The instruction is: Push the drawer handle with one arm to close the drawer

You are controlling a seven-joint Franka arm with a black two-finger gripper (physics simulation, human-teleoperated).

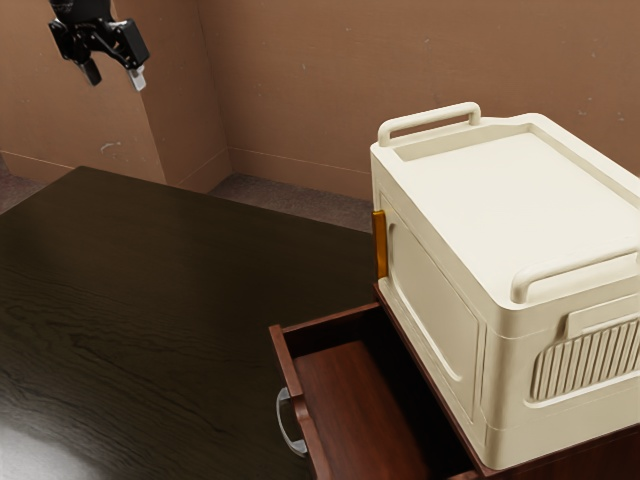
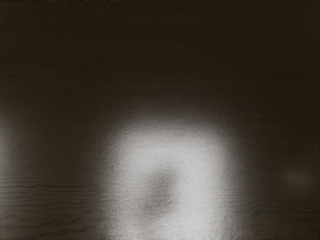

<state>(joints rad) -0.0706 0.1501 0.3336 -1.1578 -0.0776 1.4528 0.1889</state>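
While the wooden drawer (image 1: 291, 372) sits open below the cream case (image 1: 550, 190), my gripper (image 1: 115, 78) is well away, jaws apart. Probably light, rigid too, so don't grab, just push the slick-looking curved metal handle (image 1: 283, 420) mid-bow.

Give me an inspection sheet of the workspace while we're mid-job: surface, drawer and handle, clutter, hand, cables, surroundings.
Surface: dark wood-grained table, bright glare patch in the wrist view.
Drawer: drawer open, pulled out from the reddish-brown cabinet.
Handle: curved metal handle on the drawer's front, untouched.
Clutter: cream case with rails on its top, standing on the cabinet.
Hand: hand open, fingers apart, raised well away from the handle.
Cables: nothing seen.
Surroundings: plain brown walls, darker floor beyond the table.
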